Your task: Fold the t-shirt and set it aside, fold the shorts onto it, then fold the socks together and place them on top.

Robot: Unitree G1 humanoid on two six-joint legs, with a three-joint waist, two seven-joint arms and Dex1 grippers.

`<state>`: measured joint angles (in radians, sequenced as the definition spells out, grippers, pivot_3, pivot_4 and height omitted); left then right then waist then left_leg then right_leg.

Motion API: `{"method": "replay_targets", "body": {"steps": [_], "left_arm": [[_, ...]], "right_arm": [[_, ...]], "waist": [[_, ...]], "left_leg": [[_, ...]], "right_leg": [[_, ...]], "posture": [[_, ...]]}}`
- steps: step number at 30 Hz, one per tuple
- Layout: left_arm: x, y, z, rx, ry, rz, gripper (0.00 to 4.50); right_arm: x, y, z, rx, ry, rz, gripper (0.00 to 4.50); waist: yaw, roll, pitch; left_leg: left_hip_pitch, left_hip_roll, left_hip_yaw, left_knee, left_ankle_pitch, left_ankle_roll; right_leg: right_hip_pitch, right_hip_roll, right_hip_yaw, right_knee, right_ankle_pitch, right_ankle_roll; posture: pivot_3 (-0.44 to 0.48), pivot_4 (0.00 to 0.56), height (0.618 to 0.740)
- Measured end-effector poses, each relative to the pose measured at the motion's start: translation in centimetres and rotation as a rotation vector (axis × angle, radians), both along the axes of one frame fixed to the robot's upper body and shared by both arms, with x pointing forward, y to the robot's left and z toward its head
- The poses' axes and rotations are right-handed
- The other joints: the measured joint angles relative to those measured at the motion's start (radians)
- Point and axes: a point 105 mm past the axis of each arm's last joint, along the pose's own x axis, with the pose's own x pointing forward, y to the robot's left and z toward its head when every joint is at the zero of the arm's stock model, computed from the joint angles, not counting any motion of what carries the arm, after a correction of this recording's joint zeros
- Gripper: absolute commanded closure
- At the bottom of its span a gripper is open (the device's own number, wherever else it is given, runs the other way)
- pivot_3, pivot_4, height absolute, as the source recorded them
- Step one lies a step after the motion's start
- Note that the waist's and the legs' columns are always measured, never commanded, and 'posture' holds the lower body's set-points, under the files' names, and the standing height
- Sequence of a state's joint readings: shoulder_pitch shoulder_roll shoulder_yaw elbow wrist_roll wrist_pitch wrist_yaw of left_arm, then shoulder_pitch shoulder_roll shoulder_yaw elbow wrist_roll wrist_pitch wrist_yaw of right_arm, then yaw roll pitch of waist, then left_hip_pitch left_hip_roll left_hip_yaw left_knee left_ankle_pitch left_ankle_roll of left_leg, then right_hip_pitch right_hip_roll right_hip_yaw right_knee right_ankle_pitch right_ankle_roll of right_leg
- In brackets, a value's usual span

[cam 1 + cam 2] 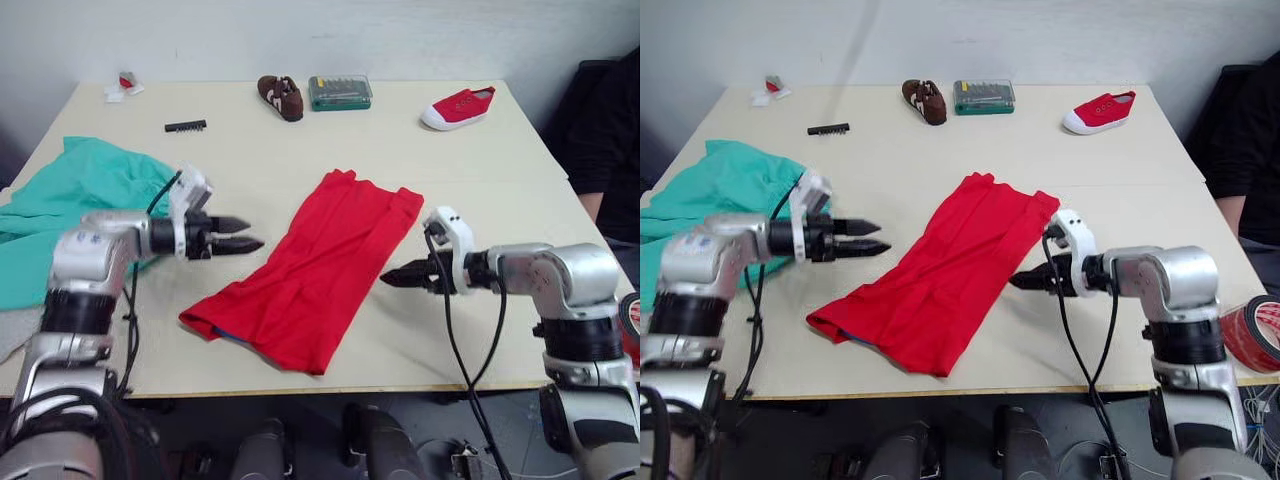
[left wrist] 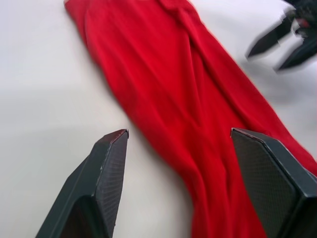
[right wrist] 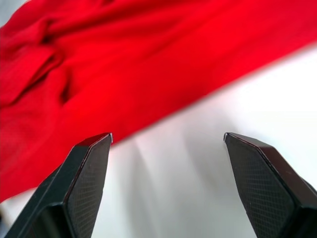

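Note:
The red t-shirt (image 1: 310, 270) lies folded lengthwise as a long strip in the middle of the table, running from far right to near left. My left gripper (image 1: 243, 234) hovers open just left of it, pointing at its left edge. On the strip's right side my right gripper (image 1: 395, 279) is open, close to the cloth's edge. Both wrist views show open fingers with the red t-shirt (image 2: 188, 114) ahead and nothing between them. The teal shorts (image 1: 70, 210) lie bunched at the table's left edge. A bit of light grey sock (image 1: 12, 335) shows at the near left.
Along the table's far side sit a brown shoe (image 1: 281, 97), a green box (image 1: 340, 92), a red sneaker (image 1: 458, 107), a black bit strip (image 1: 186, 126) and a small white and red item (image 1: 124, 86). A roll of red tape (image 1: 1252, 334) lies near right. A person sits at far right.

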<state>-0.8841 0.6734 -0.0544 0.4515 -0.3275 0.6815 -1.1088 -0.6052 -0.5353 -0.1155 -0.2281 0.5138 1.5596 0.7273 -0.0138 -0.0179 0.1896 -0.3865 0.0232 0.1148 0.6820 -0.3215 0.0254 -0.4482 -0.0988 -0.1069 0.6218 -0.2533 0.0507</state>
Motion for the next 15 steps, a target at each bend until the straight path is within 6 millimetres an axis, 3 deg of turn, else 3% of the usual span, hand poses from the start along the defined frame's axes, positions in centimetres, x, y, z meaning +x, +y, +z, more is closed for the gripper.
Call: {"method": "replay_targets", "body": {"steps": [4,7,13,15], "left_arm": [[2.2,-2.1,-2.4,0.040,0.050,-0.004,1.05],[3.3,-2.6,-4.6,0.108,0.061,0.019,1.05],[5.0,-3.2,-5.1,0.166,0.010,0.077,1.05],[5.2,-3.6,-5.3,0.170,-0.001,0.078,1.23]], "right_arm": [[-1.7,1.7,-1.3,0.077,0.056,0.025,0.76],[-2.2,2.5,-1.6,0.092,0.054,0.034,0.76],[-2.3,4.7,-2.1,0.133,0.052,0.012,0.76],[-2.2,5.3,-2.3,0.145,0.056,0.005,1.34]], "waist": [[0.000,0.000,0.000],[-0.004,0.000,0.000],[-0.007,-0.002,-0.001],[-0.009,-0.003,-0.001]], "left_leg": [[-0.001,0.000,0.001,0.000,0.000,0.000],[-0.002,0.000,0.002,0.000,0.001,0.001],[-0.001,0.000,0.002,0.000,0.001,0.002],[0.000,0.000,0.002,0.000,0.000,0.003]], "right_leg": [[-0.001,0.002,0.000,0.003,0.000,0.000],[-0.002,0.002,0.000,0.004,0.000,0.000],[-0.001,0.002,0.000,0.003,0.000,0.001],[-0.001,0.002,0.000,0.003,0.000,0.001]], "posture": [[0.000,0.150,0.740],[0.000,0.150,0.740],[0.000,0.150,0.740],[0.000,0.150,0.740]]}}
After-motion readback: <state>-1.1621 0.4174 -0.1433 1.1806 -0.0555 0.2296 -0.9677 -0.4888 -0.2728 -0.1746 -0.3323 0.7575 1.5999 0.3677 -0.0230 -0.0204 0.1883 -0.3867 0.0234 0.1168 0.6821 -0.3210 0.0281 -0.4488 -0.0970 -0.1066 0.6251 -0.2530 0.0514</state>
